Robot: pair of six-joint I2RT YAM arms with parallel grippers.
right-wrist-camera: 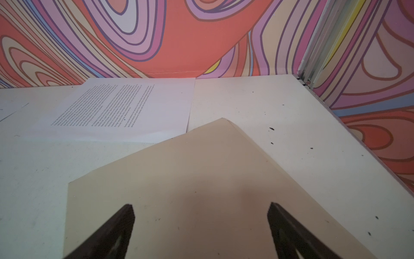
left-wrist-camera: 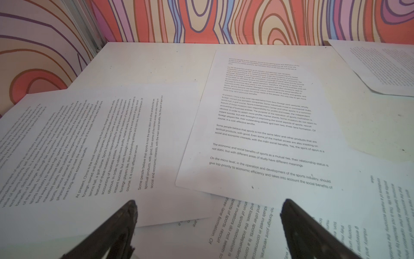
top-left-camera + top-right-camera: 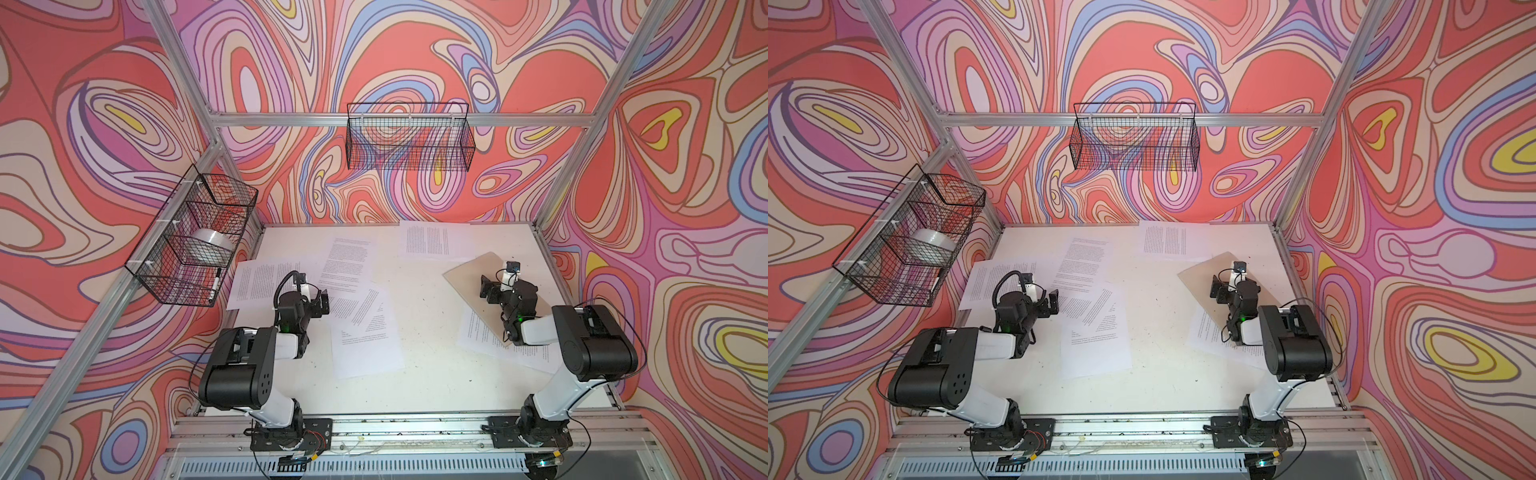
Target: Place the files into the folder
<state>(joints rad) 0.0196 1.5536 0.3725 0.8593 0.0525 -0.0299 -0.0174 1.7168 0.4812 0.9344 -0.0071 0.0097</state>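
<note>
Several files lie loose on the white table (image 3: 432, 374): one at the left edge (image 3: 262, 282), one toward the back (image 3: 349, 257), one by the back wall (image 3: 432, 241), overlapping ones in the middle (image 3: 365, 336), and one at the right (image 3: 482, 332) partly under the folder. The tan folder (image 3: 465, 270) lies shut and flat at the right, also seen in the right wrist view (image 1: 190, 175). My left gripper (image 3: 322, 303) hovers open over overlapping files (image 2: 264, 134), holding nothing. My right gripper (image 3: 486, 286) hovers open above the folder, its jaws wide apart (image 1: 201, 206) and empty.
A wire basket (image 3: 195, 237) on the left wall holds a tape roll (image 3: 212, 245) and a marker (image 3: 215, 284). Another wire basket (image 3: 411, 137) hangs on the back wall. Aluminium frame posts stand at the table's back corners, and patterned walls close in three sides.
</note>
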